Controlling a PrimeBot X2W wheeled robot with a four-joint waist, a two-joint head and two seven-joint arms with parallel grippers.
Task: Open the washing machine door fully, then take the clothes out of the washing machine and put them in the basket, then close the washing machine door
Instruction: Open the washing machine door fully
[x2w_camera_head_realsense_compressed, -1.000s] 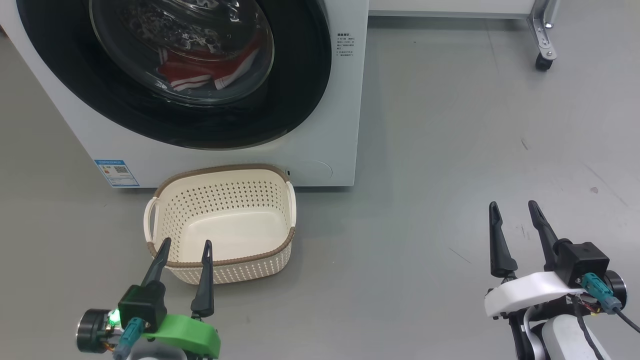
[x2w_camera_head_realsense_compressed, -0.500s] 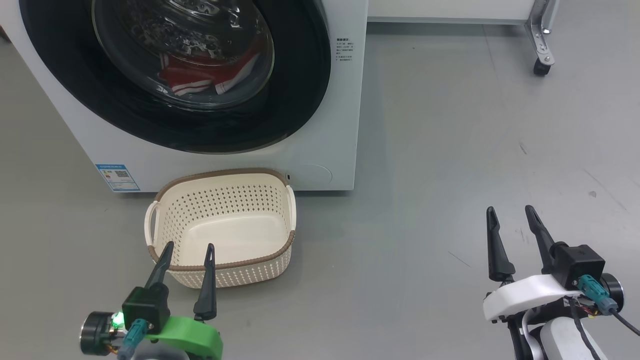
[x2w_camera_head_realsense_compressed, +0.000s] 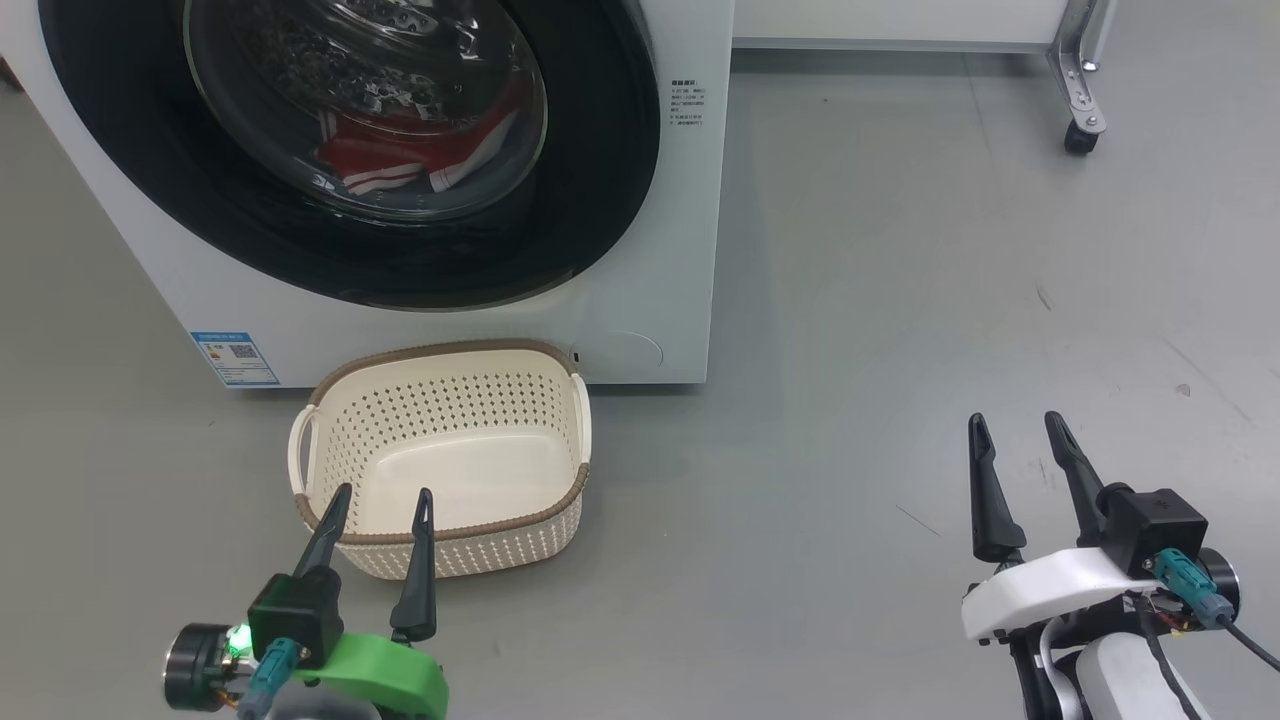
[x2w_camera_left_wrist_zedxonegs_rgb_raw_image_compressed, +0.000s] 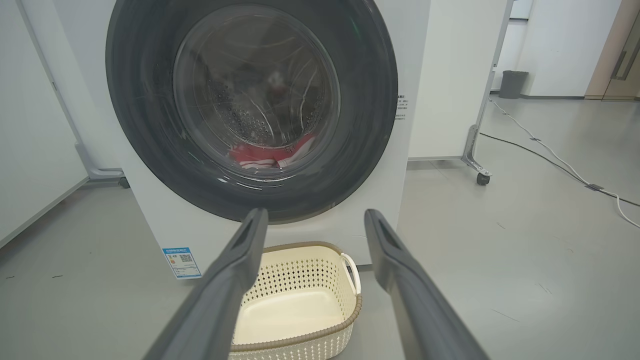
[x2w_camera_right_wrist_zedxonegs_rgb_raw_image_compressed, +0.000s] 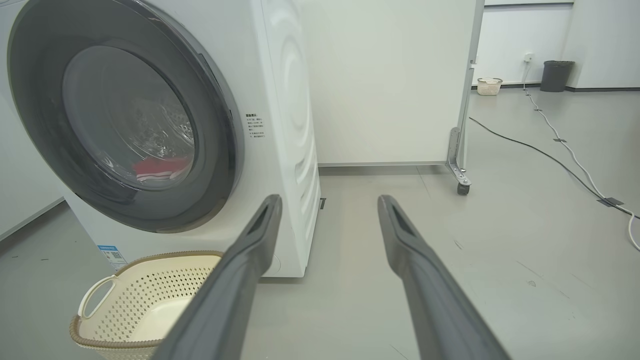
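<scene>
Glossy black-rimmed round glass washing machine door (x2w_camera_head_realsense_compressed: 610, 200): shut. Red, white-striped clothes (x2w_camera_head_realsense_compressed: 395, 160): inside, behind glass. Cream perforated plastic basket (x2w_camera_head_realsense_compressed: 440, 349): empty, beneath door. Tools: left gripper (x2w_camera_head_realsense_compressed: 386, 490), right gripper (x2w_camera_head_realsense_compressed: 1011, 416), both spread, empty. All steps outstanding.

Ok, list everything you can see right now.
washing machine: one, white, left of centre.
washing machine door: one, black rim, clear glass, shut.
clothes: count unclear, red and white, inside the drum.
baskets: two, cream, one with brown rim, empty, on the floor before the machine, one small, far back by the bin.
label sticker: one, blue, machine's lower front.
wheeled partitions: two, white, one left of the machine, one behind, right.
bin: one, dark grey, far back, right.
left end effector: one, dark fingers, open, by the basket.
right end effector: one, dark fingers, open, over the floor, right.
</scene>
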